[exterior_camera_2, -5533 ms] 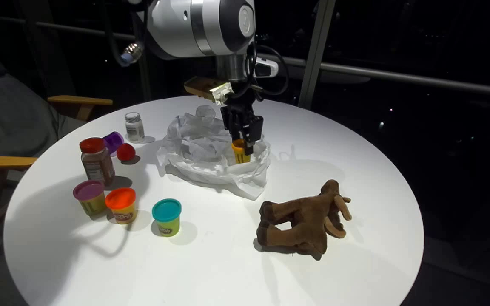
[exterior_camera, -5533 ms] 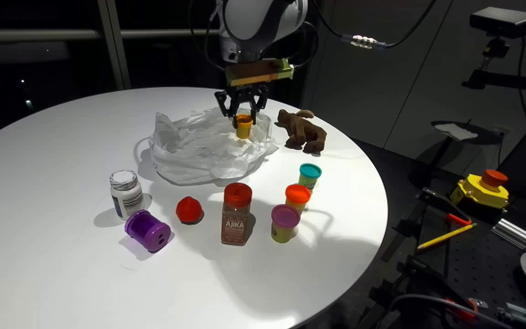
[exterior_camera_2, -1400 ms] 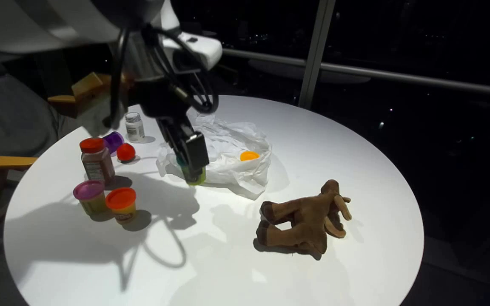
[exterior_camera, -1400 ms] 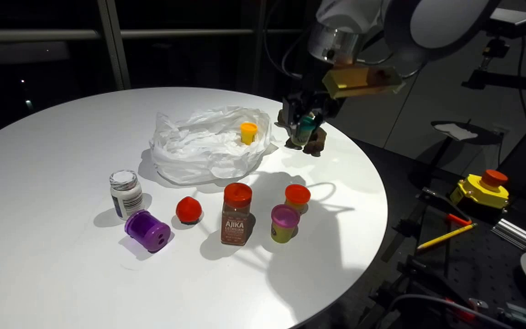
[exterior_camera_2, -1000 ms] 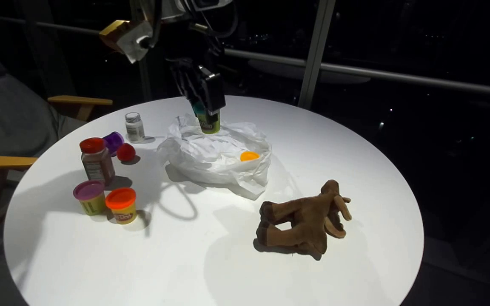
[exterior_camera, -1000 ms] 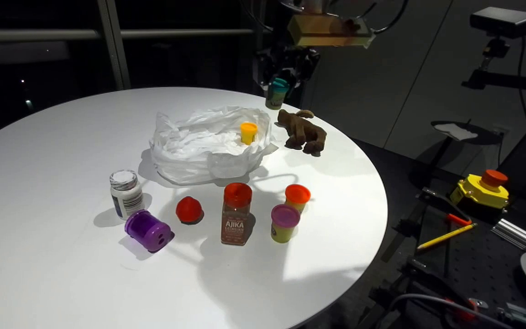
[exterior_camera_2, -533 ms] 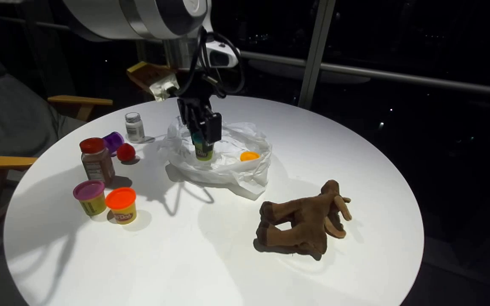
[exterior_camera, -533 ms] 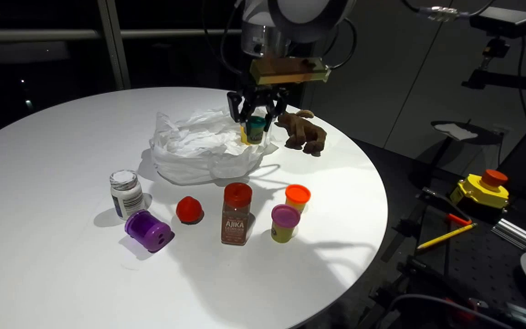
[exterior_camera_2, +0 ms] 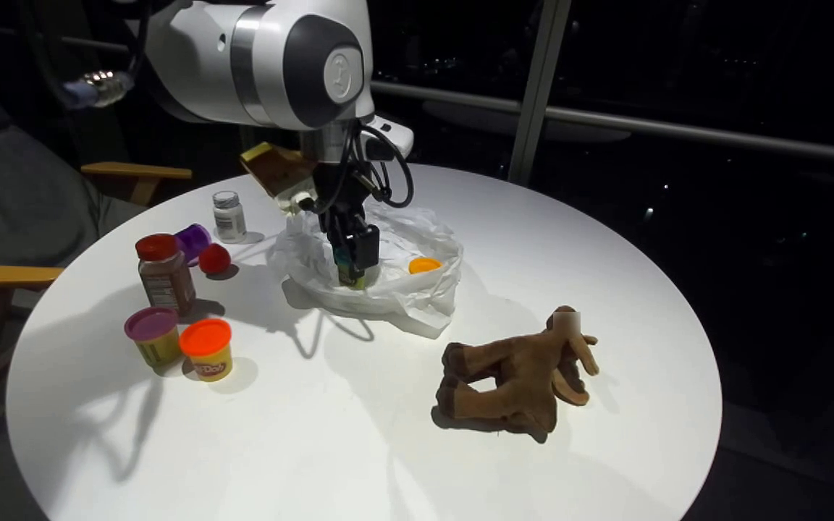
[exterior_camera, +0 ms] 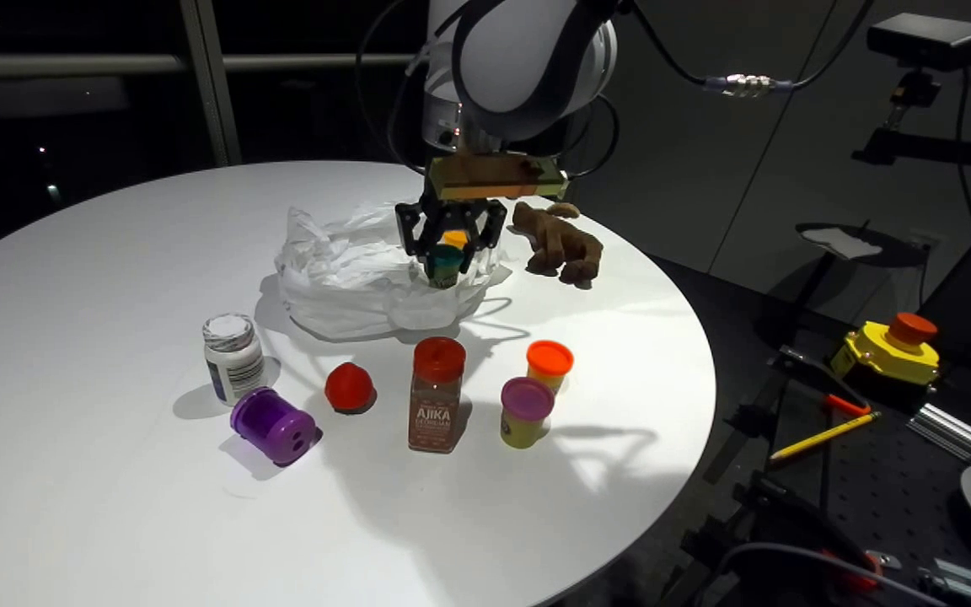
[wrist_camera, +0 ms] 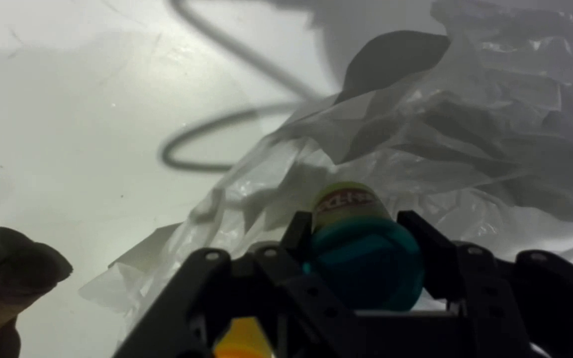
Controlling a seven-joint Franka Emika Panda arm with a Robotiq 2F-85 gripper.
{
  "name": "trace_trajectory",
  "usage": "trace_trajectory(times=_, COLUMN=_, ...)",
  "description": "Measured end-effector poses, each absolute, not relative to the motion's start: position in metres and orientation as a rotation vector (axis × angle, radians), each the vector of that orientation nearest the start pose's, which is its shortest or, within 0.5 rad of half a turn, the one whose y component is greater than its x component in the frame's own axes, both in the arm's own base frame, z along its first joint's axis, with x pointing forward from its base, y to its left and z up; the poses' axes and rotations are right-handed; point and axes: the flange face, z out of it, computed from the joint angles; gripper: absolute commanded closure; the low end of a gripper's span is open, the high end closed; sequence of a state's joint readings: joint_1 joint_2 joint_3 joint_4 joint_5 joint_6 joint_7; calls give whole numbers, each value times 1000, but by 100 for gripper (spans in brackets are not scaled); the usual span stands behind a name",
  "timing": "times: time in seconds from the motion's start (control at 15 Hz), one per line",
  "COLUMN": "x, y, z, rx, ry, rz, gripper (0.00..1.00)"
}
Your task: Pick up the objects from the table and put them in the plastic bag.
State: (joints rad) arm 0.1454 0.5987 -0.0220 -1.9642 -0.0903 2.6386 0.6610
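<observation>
Teal-lidded cup pinched by the gripper, within the rim of the plastic bag; contact with it unclear. Yellow-orange cup nearby, also inside. Brown toy animal outside, near the edge of the table.

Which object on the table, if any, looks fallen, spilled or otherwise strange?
The purple cylinder lies on its side, while the white bottle near it stands upright. The brown toy animal also lies on its side rather than standing on its legs. I see no spill or damage.
</observation>
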Motion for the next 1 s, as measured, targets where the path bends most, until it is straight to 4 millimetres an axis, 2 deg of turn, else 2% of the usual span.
trace_trajectory(times=0.2, x=621, y=81, z=172, rx=-3055, ry=726, rz=-216, gripper=76)
trace_trajectory(times=0.33, x=625, y=73, z=171, rx=-3059, ry=744, rz=-250, gripper=76)
trace_trajectory(times=0.4, x=626, y=65, z=170, rx=-3062, ry=760, rz=-260, gripper=26)
trace_trajectory(times=0.53, x=628, y=47, z=170, rx=-3070, ry=797, rz=-270, gripper=20)
trace_trajectory(times=0.73, x=629, y=31, z=171, rx=-3070, ry=832, rz=-279, gripper=0)
trace_trajectory(times=1.0, x=629, y=38, z=174, rx=-3051, ry=821, rz=-310, gripper=0)
